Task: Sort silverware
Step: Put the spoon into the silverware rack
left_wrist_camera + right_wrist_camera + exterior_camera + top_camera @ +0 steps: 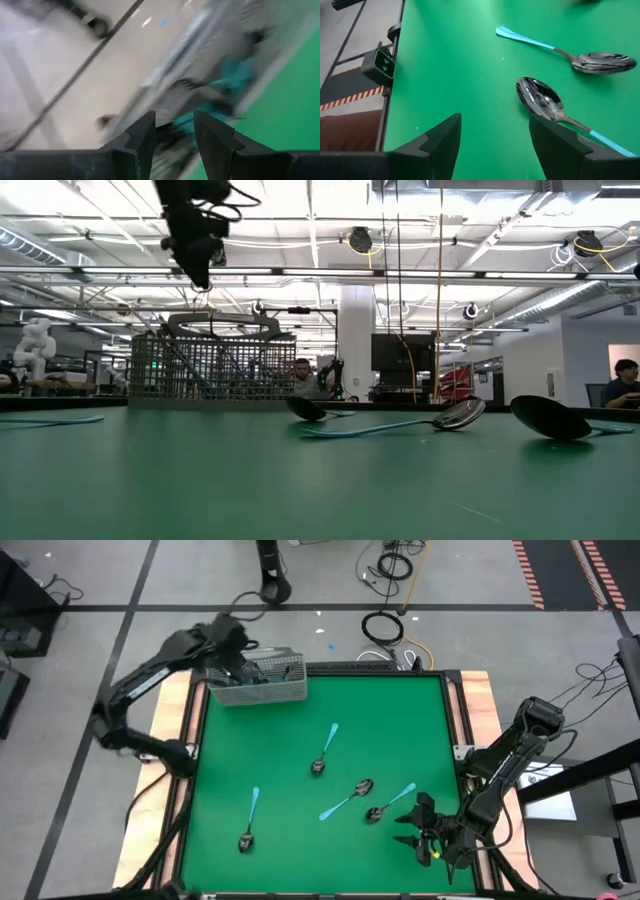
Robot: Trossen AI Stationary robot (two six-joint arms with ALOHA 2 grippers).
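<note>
Frankly, my worry lay with my right tool (pixel 495 145): it hung with fingers apart just beside the nearest spoon (pixel 547 104), whose thin, slick neck could skid across the counter (pixel 400 720) if I closed off-centre. Four spoons lay loose on the green. My left tool (pixel 174 135), fingers slightly parted and empty, hovered over the basket (pixel 258 680), which seemingly held blue-handled pieces, though blur hid their sorting.

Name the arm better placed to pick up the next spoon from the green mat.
Right. Its open hand hovers beside the nearest spoon, while the left hand is over the basket at the far corner.
</note>
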